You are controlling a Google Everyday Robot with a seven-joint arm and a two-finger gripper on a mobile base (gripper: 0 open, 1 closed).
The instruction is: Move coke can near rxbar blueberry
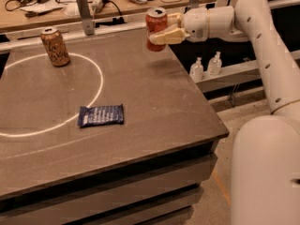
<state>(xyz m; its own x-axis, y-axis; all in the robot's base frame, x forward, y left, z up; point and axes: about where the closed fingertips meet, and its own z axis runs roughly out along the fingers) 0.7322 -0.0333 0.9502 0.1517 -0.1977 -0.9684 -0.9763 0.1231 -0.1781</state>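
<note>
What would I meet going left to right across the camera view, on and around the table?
In order: tan can → blue snack bar → coke can, held just above the table near its far right corner by the gripper, which reaches in from the right → two small bottles past the table's right edge.

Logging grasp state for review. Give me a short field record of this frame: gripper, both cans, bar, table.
gripper: over the table's far right edge, fingers closed on the red can
red can: upright, held, seems slightly above the table, with its shadow below
blue snack bar: flat, left of centre, well apart from the red can
tan can: upright, far left
goal: not yet met
</note>
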